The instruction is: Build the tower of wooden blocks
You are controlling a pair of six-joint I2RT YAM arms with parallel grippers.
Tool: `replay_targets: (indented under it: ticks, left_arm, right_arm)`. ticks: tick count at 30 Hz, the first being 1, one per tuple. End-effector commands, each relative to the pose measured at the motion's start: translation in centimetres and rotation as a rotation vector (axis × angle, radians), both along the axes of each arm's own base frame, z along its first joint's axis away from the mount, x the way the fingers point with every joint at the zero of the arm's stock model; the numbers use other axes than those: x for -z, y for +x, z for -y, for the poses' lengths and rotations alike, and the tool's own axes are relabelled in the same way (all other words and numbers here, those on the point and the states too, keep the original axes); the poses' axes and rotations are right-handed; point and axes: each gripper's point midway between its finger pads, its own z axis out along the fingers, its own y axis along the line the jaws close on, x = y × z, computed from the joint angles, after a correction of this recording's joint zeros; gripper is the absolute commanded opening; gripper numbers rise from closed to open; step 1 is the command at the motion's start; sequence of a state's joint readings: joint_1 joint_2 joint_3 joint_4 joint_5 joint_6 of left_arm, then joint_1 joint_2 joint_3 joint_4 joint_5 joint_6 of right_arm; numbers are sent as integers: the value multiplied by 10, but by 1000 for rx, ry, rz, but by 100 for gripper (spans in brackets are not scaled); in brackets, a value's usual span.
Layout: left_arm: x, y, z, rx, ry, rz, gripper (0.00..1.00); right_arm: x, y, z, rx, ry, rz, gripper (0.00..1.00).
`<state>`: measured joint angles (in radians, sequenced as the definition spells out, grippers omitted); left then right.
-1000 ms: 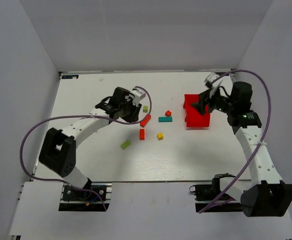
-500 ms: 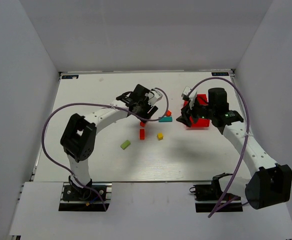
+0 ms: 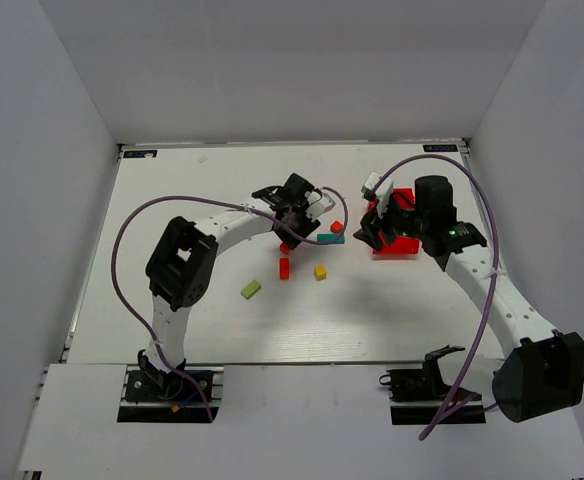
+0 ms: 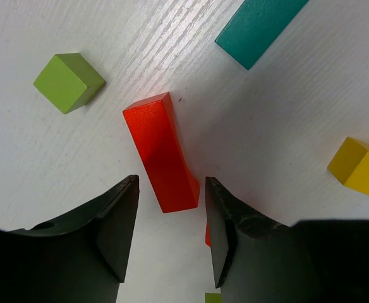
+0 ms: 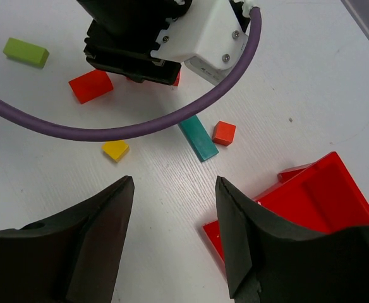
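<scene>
The small painted blocks lie scattered flat on the table, none stacked. My left gripper (image 3: pixel 294 225) is open and hovers low over a red-orange bar (image 4: pixel 162 151), whose near end lies between the fingertips without touching them (image 4: pixel 170 221). A lime cube (image 4: pixel 69 82), a teal bar (image 4: pixel 260 25) and a yellow cube (image 4: pixel 360 167) lie around it. My right gripper (image 3: pixel 367 232) is open and empty (image 5: pixel 175 214), above bare table just left of the bin. It sees the teal bar (image 5: pixel 198 139), a red cube (image 5: pixel 223 133), the yellow cube (image 5: pixel 115 149), a red block (image 5: pixel 91 86) and a lime bar (image 5: pixel 26 52).
A red plastic bin (image 3: pixel 397 235) stands right of the blocks, its corner under my right fingers (image 5: pixel 311 208). My left wrist body and purple cable (image 5: pixel 165 38) fill the top of the right wrist view. White walls enclose the table on three sides.
My left gripper has swung right to the middle of the table, over the red-orange bar. My right gripper has moved left off the bin toward the blocks.
</scene>
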<state>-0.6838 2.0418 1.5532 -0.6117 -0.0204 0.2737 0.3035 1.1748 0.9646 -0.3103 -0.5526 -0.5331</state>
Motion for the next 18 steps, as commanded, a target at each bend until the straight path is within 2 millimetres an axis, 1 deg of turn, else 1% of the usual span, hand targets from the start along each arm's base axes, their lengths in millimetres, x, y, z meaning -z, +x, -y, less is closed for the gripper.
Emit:
replay_targets:
  ticks: [1, 3, 4, 6, 7, 8, 9, 10, 12, 13, 14, 17, 18]
  left_arm:
    - [-16, 8, 5, 6, -9, 35, 57]
    - [-15, 11, 4, -3, 4, 45, 57]
    - [-11, 11, 4, -3, 9, 38, 57]
    - [-11, 9, 6, 1, 16, 44, 57]
    - [-6, 9, 5, 1, 24, 34, 57]
    - [-8, 9, 6, 1, 24, 34, 57]
    - [-3, 9, 5, 1, 31, 26, 57]
    - [-3, 9, 5, 1, 31, 26, 57]
    - [-1, 9, 5, 1, 38, 18, 57]
    - [-4, 11, 7, 1, 32, 25, 57]
    - [1, 10, 6, 1, 39, 17, 57]
    - [1, 10, 6, 1, 39, 16, 57]
    - [6, 8, 5, 2, 51, 3, 57]
  right_arm:
    - [-10, 0, -2, 1, 15, 47, 60]
    - [-11, 0, -1, 3, 17, 51, 60]
    - [-12, -1, -2, 1, 18, 53, 60]
    - [-12, -1, -1, 5, 19, 51, 60]
    - [-12, -1, -1, 5, 20, 53, 60]
    - [-11, -2, 0, 6, 19, 50, 60]
    - [-11, -1, 0, 6, 18, 52, 60]
    - [-13, -1, -1, 5, 21, 57, 60]
    - [-9, -3, 0, 6, 15, 41, 60]
    - [-12, -1, -1, 4, 20, 55, 60]
    - [-13, -1, 0, 7, 22, 57, 60]
    - [-12, -2, -1, 7, 21, 55, 60]
    - [-12, -2, -1, 5, 21, 55, 60]
